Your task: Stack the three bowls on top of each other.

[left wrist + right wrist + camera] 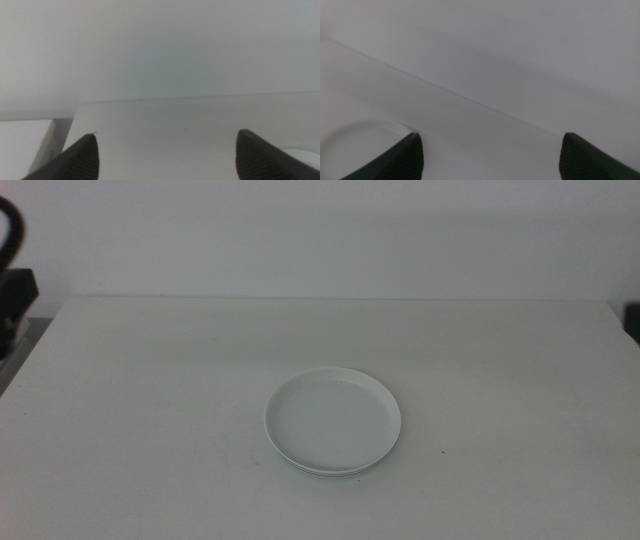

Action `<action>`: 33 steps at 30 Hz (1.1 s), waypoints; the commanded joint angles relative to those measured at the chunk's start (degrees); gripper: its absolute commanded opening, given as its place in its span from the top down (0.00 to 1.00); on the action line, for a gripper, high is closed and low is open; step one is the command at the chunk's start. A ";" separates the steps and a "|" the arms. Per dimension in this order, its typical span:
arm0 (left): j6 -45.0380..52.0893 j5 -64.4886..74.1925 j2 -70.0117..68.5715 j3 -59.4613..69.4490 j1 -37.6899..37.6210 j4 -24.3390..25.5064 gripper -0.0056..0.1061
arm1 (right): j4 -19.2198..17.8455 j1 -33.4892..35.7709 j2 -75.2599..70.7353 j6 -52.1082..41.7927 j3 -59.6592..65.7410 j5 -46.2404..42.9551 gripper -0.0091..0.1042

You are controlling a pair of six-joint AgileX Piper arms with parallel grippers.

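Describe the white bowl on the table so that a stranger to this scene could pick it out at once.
Start from the wide pale table that fills the middle view. A little right of its centre and toward the near edge lies the white bowl, shallow, round and plate-like with a low rim. It is the only dish showing its face; just a thin edge of another peeks out beneath its near rim.

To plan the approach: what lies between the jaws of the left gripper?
Only bare white table shows between the open jaws of the left gripper in the left wrist view; the white bowl peeks beside one jaw.
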 commanded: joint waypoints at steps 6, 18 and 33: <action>-0.17 -5.56 -5.80 4.76 0.01 -4.06 0.11 | -7.74 -9.26 -10.43 -0.17 17.10 -9.16 0.14; -0.17 -9.73 -33.00 35.18 0.01 -6.69 0.11 | -10.70 -9.26 -38.33 -0.17 35.76 -9.23 0.14; -0.17 -8.94 -40.39 43.26 0.01 -5.14 0.11 | -5.00 -10.51 -38.33 -0.17 40.09 -10.13 0.14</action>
